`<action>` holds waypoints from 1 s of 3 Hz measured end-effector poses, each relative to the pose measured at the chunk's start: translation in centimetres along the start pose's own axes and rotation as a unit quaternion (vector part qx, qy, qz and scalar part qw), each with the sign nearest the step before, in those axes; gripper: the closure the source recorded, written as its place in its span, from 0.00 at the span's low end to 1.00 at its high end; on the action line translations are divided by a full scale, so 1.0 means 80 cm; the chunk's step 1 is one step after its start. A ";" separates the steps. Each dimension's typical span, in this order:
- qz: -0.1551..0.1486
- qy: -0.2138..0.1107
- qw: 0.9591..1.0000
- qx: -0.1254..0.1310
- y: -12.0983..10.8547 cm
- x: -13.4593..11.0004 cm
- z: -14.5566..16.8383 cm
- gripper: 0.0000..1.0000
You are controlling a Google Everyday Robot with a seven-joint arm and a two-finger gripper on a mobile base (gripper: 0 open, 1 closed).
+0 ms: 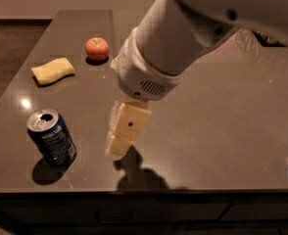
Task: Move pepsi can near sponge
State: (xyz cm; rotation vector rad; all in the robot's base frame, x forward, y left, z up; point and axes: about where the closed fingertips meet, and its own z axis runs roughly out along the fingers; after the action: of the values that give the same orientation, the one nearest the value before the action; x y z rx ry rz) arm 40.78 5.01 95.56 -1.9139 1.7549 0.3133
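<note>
- Work surface: a dark, glossy table (pixel 222 131) fills most of the camera view, its front edge running along the bottom.
- Pepsi can (pixel 52 137): stands upright near the front left corner of the table. The silver top with its opening faces up, and the dark blue side carries pale lettering. It casts a shadow on the table towards the front edge.
- Sponge (pixel 53 71): lies flat towards the back left of the table, pale yellow with a wavy edge. It is well apart from the pepsi can, with bare table between the two.
- Apple (pixel 97 48): round, red-orange, standing behind and to the right of the sponge, near it but not touching.
- Arm (pixel 183 38): the large white housing enters from the upper right and reaches over the middle of the table.
- Gripper (pixel 117 146): cream-coloured, pointing down, positioned near the front edge to the right of the pepsi can and apart from it. It holds nothing. It is spread wide open.
- Gripper shadow (pixel 139 173): falls on the table just beside the gripper tip, to the front right.
</note>
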 end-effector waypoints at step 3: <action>-0.011 -0.049 0.996 -0.078 0.027 -0.080 0.113 0.00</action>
State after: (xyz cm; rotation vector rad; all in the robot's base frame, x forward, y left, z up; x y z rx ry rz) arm 39.41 15.10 90.69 -1.9877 1.6880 0.5403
